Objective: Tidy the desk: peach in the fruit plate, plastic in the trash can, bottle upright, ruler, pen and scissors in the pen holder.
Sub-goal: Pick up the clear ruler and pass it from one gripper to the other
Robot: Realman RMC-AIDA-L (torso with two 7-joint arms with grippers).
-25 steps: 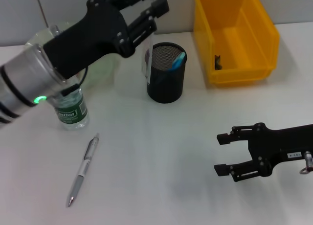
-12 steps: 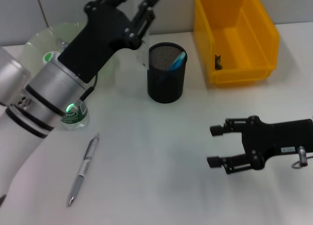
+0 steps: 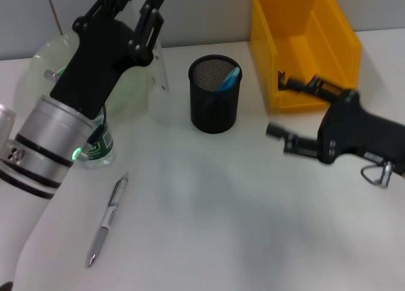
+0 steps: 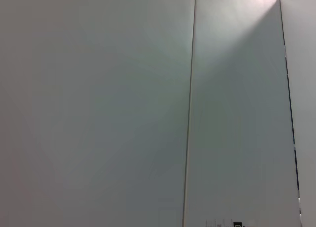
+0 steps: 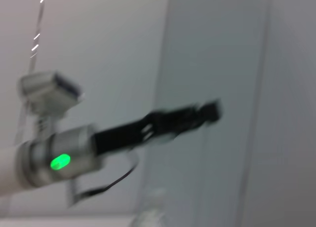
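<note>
Black left gripper (image 3: 138, 1) on a black wrist block, then silver and white arm sleeves ringed with black bands, a green light (image 3: 75, 154) glowing, thin black cable alongside. Black right gripper (image 3: 286, 111), small metal ring (image 3: 378, 175) hanging below.

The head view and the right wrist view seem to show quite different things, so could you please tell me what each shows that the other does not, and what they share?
Only the head view shows the black mesh pen holder, the yellow bin, the pen lying on the table, the clear plate and the right gripper, open near the bin. Only the right wrist view shows a grey box-like part above that arm, against the wall. Both show part of the upright bottle and the left arm raised, with its green light and the left gripper, whose fingers pinch a clear ruler.
</note>
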